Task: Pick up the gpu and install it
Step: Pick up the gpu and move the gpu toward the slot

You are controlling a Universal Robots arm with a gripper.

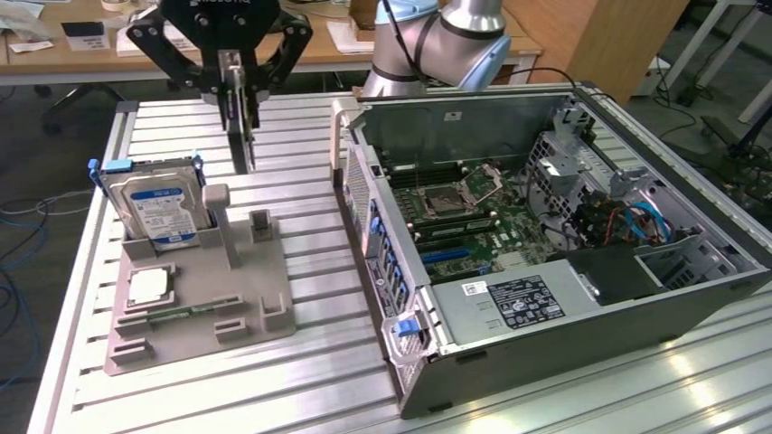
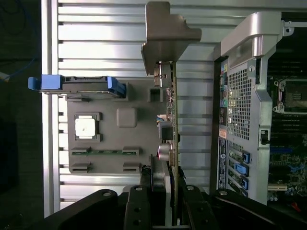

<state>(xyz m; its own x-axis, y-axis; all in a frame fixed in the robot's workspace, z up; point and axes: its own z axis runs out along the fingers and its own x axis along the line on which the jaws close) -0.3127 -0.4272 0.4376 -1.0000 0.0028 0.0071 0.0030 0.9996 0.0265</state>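
Claw (image 1: pixel 235 77) is clamped on the gpu (image 1: pixel 241 136). Both fingers (image 2: pixel 136 211) are pressed onto the card's faces, with the card pinched between them. The gpu hangs straight down from my claw, edge-on to the exterior camera, clear of the grey fixture tray (image 1: pixel 259 271).

Position: the gpu is over the slatted aluminium table (image 1: pixel 325 389). In the exterior view it's just to the left of the pc case (image 1: pixel 543 362), past the tray's far end. It's outside the case and not touching it, so not installed yet.

Wrist view: my claw (image 2: pixel 165 201) has one end of the gpu (image 2: pixel 172 110), and the silvery end bracket (image 2: pixel 168 33) is at the opposite end, away from me. The card runs along the gap between tray and case, nearer the tray's edge. The small parts on the card's face are too fine to make out.

On the tray:
- hard drive (image 1: pixel 155 206) stands upright in its slot, blue rails on both sides
- processor chip (image 1: pixel 148 287) lies flat in its pocket
- memory stick (image 1: pixel 181 314) stands on its long edge, just beside the chip

The case lies on its side with the panel off and the motherboard (image 1: pixel 471 226) exposed. My arm (image 1: pixel 435 45) is behind the case in the exterior view.
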